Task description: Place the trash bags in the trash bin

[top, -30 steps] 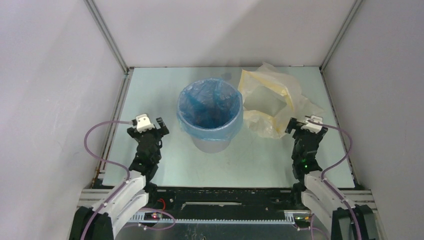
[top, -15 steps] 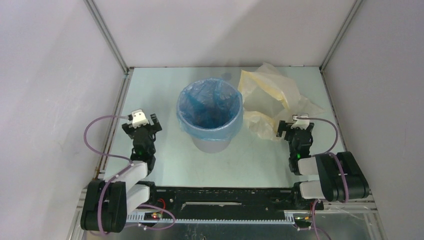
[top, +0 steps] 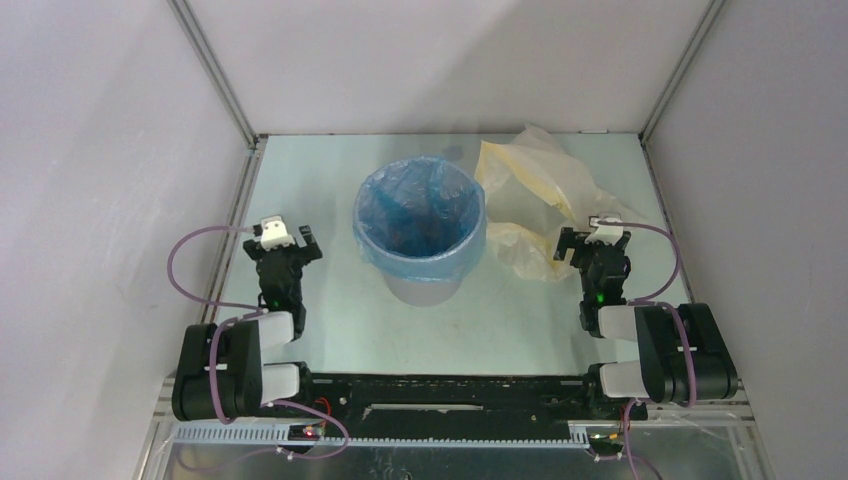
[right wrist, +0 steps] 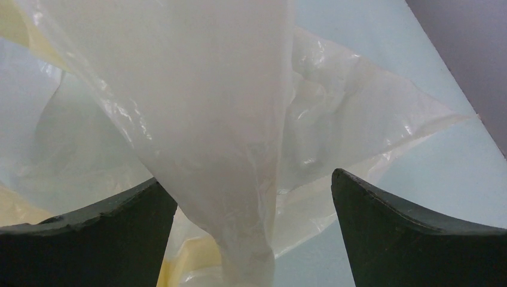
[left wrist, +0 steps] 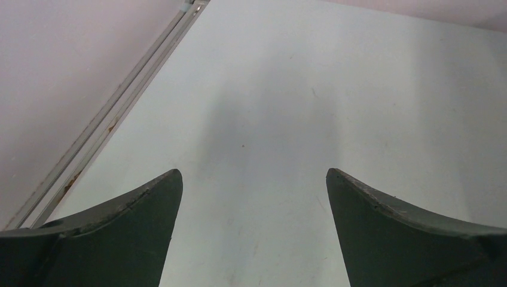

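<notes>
The pale grey-lavender trash bin [top: 425,288] stands mid-table. The blue trash bag [top: 412,215] lines its inside, and its edge is folded over the rim. My left gripper [top: 286,238] is open and empty, low over bare table left of the bin; its view shows only dark fingers [left wrist: 119,239], table, wall and a metal rail. My right gripper [top: 592,242] is open at the near edge of a pale yellow bag [top: 540,195]. In the right wrist view a fold of that bag [right wrist: 239,155] hangs between the parted fingers [right wrist: 406,239].
The pale yellow translucent bag lies crumpled right of the bin, reaching the back edge of the table. White enclosure walls and metal rails [top: 232,230] bound the table on three sides. A rail [left wrist: 113,113] runs close to the left gripper.
Both arms have moved, and the grippers now sit lower and nearer the table. The bin and both bags have not moved.
</notes>
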`<state>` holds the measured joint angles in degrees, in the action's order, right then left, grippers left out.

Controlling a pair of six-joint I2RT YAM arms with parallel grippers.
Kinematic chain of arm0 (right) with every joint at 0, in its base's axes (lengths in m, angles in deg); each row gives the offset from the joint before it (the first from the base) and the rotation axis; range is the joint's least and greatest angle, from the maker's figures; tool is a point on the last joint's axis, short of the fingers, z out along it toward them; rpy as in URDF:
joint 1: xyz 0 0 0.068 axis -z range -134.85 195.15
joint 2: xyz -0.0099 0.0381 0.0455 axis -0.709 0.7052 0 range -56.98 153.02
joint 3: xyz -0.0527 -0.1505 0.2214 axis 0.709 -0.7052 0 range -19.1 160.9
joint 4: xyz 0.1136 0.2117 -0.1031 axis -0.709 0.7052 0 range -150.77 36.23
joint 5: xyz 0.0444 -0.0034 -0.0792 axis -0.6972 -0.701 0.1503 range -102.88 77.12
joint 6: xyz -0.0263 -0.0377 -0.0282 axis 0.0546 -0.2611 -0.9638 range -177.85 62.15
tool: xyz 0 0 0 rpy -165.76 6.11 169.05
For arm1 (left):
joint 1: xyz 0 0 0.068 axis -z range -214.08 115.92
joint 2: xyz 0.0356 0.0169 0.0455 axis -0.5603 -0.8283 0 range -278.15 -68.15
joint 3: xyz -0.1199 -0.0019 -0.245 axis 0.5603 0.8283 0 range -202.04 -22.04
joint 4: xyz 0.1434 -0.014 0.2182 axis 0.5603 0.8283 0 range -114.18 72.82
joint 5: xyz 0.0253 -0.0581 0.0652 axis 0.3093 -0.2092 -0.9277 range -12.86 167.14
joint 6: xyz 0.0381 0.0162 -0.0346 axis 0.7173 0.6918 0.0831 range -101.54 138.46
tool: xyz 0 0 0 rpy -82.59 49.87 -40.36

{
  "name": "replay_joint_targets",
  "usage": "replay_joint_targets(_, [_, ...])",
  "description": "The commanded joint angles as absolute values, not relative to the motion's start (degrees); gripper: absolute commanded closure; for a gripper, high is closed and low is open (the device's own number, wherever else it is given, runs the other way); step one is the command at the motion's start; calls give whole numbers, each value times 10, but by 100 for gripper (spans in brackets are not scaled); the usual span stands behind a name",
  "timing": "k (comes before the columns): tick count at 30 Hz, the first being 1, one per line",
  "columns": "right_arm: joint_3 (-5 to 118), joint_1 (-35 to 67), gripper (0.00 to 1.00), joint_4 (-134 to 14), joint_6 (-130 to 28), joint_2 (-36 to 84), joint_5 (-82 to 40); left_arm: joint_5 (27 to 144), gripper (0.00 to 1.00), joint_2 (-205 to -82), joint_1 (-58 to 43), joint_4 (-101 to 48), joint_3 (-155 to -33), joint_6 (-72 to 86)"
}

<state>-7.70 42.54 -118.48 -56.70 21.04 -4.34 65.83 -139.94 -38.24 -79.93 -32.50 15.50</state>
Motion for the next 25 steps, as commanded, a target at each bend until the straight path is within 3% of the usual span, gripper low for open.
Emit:
replay_joint_targets(1, [-63, 429, 0, -1196, -560, 207, -50, 686, 0, -1402, -385, -851, -328, 164])
replay_joint_targets(4, [-64, 429, 0, -1196, -559, 208, -50, 686, 4, -1403, -377, -851, -328, 173])
replay_joint_targets(6, [-64, 429, 0, -1196, -559, 207, -50, 684, 0, -1399, -376, -851, -326, 174])
replay_joint_targets(25, [-63, 429, 0, -1196, -559, 207, -51, 681, 0, -1402, -376, -850, -330, 173])
